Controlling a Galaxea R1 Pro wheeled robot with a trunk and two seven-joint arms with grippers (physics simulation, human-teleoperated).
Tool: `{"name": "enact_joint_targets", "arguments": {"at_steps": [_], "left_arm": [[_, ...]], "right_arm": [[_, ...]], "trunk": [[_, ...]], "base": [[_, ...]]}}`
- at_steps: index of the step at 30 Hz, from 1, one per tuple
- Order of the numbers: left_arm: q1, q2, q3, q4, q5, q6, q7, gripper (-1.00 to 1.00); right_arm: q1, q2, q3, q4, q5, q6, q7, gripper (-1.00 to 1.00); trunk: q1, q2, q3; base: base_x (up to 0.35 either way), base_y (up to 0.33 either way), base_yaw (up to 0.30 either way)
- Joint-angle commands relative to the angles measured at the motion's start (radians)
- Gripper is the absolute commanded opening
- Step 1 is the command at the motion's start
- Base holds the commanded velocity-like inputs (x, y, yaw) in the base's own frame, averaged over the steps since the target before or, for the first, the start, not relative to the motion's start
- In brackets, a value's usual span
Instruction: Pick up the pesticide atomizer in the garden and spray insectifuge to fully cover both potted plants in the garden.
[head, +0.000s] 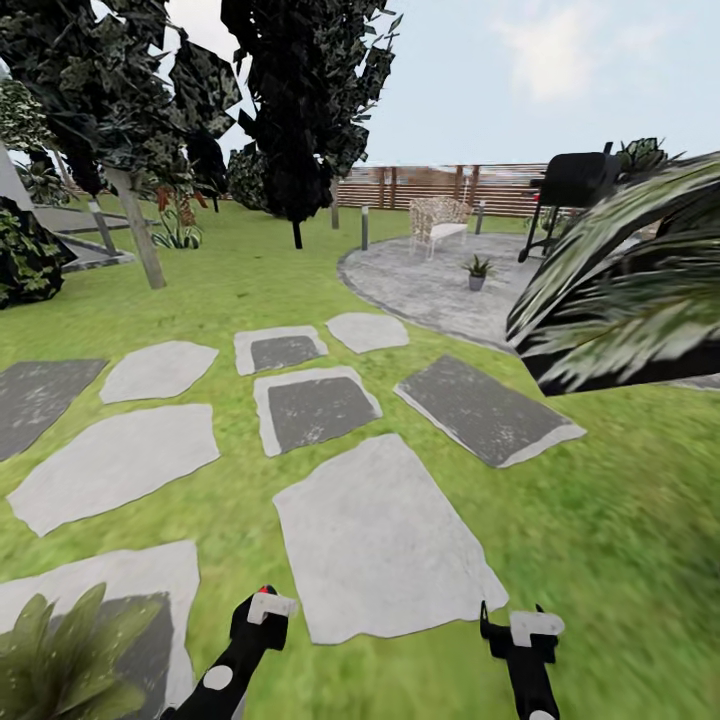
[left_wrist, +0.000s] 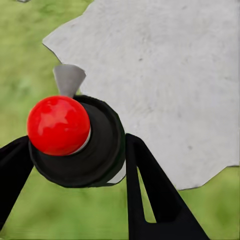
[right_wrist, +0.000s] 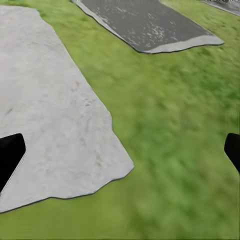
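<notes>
Your left gripper (left_wrist: 75, 155) clamps the atomizer (left_wrist: 75, 140) over lawn (head: 600, 520) and stones (head: 380, 540); your right gripper (right_wrist: 120, 150) gapes empty; one potted plant (head: 477, 270) stands on the patio (head: 420, 285).

One spray can (left_wrist: 75, 140) with a red tip; two grippers, left (head: 262, 612) and right (head: 512, 630); one small potted plant (head: 477, 270) on one round patio (head: 420, 285); about nine stepping stones (head: 380, 540) in the lawn; one white chair (head: 438, 222); one black grill (head: 572, 185); one wooden fence (head: 440, 187)
</notes>
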Motion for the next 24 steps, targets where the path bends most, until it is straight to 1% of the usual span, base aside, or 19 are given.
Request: {"name": "enact_joint_targets", "arguments": {"at_steps": [1, 17, 19, 21, 22, 24], "left_arm": [[-0.001, -0.001, 0.008, -0.001, -0.004, -0.003, -0.008, -1.0], [-0.001, 0.0, 0.008, -0.002, -0.004, -0.003, -0.008, -1.0], [-0.001, 0.0, 0.008, -0.002, -0.003, -0.003, -0.008, -1.0], [-0.001, 0.0, 0.008, -0.002, 0.007, -0.003, -0.009, -1.0], [-0.001, 0.0, 0.008, -0.002, 0.017, -0.003, -0.009, -1.0], [-0.001, 0.0, 0.007, -0.002, 0.024, -0.003, -0.009, -1.0]], "right_arm": [[-0.001, 0.0, -0.005, 0.001, 0.01, -0.002, -0.004, 1.0], [-0.001, 0.0, -0.005, 0.001, 0.011, -0.002, -0.004, 1.0], [-0.001, 0.0, -0.005, 0.001, 0.01, -0.002, -0.004, 1.0], [-0.001, 0.0, -0.005, 0.001, 0.011, -0.002, -0.004, 1.0], [-0.001, 0.0, -0.005, 0.001, 0.011, -0.002, -0.004, 1.0], [-0.001, 0.0, -0.005, 0.001, 0.011, -0.002, -0.004, 1.0]], "trunk": [[0.0, 0.0, -0.001], [0.0, 0.0, -0.001], [0.0, 0.0, -0.001], [0.0, 0.0, -0.001], [0.0, 0.0, -0.001], [0.0, 0.0, -0.001]], "base": [[0.34, 0.0, 0.0], [0.34, 0.0, 0.002], [0.34, 0.0, 0.152], [0.34, 0.0, 0.237], [0.34, 0.0, 0.266], [0.339, 0.0, 0.179]]}}
